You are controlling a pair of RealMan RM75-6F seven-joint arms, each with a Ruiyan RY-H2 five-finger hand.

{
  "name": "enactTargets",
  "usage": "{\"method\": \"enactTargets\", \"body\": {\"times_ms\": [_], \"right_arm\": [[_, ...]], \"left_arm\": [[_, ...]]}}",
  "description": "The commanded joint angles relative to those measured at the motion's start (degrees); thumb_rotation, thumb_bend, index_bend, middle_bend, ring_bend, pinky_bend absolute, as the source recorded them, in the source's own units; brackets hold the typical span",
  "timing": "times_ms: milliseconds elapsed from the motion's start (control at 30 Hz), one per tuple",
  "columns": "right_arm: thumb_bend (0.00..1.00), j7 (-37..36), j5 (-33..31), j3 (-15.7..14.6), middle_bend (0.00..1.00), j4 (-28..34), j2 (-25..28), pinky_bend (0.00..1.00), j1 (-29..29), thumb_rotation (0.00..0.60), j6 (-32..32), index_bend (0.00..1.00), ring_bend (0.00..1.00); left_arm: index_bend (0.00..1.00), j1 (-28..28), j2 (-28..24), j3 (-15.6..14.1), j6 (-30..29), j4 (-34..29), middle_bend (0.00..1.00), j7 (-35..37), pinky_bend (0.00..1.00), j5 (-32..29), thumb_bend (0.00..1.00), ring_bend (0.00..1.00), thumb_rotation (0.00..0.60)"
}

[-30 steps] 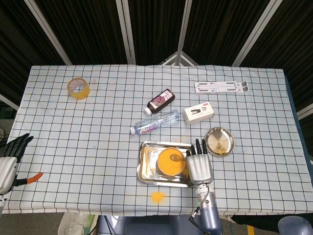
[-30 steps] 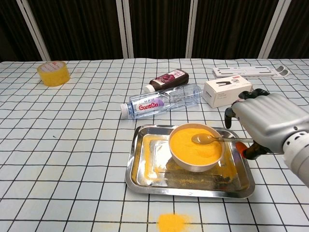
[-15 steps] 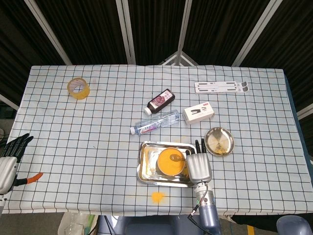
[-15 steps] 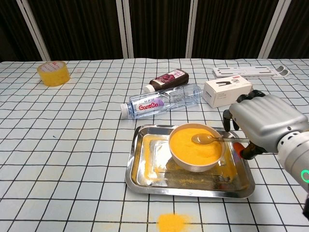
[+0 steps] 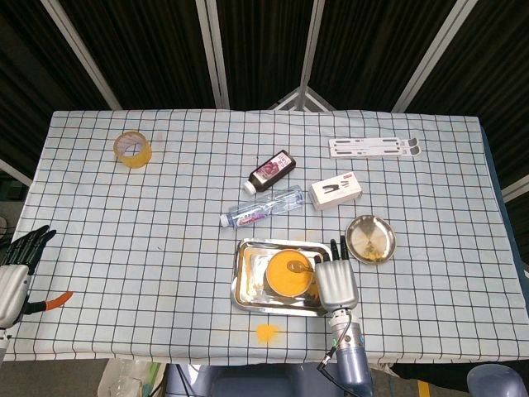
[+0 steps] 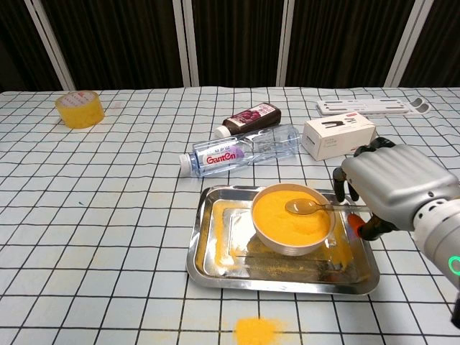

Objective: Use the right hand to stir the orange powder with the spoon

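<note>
A metal spoon (image 6: 310,207) lies level across a white bowl (image 6: 291,240) brimming with orange powder (image 6: 287,216).

Tape roll (image 5: 132,149), two bottles, box

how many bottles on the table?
2. A dark bottle with a white cap and a clear water bottle just in front of it, both lying on their sides behind the steel tray. None seems hidden.

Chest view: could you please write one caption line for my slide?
The right hand is closing on a spoon over a bowl of orange powder, standing in a metal tray.
</note>
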State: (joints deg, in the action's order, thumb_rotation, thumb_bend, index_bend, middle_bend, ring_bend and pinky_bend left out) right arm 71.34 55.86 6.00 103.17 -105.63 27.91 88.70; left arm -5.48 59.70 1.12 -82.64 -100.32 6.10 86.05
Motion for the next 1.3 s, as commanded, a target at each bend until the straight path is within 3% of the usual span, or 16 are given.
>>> {"method": "enactTargets", "body": {"times_ms": [33,1300], "right_arm": [[0.51,-0.1,0.0,0.0,0.42,-0.1,-0.1,0.00,0.0,0.600,0.0,0.44,0.13],[0.56,-0.5,0.0,0.0,0.46,-0.5,-0.1,0.00,-0.2,0.600,0.2,0.48,0.18]], "left_arm": [[0.00,0.0,0.0,0.0,0.0,0.0,0.00,0.0,0.00,0.0,0.00,0.00,0.600],[0.00,0.0,-0.1,0.0,0.1,-0.1,0.00,0.1,0.00,-0.1,0.00,0.00,0.600]]}}
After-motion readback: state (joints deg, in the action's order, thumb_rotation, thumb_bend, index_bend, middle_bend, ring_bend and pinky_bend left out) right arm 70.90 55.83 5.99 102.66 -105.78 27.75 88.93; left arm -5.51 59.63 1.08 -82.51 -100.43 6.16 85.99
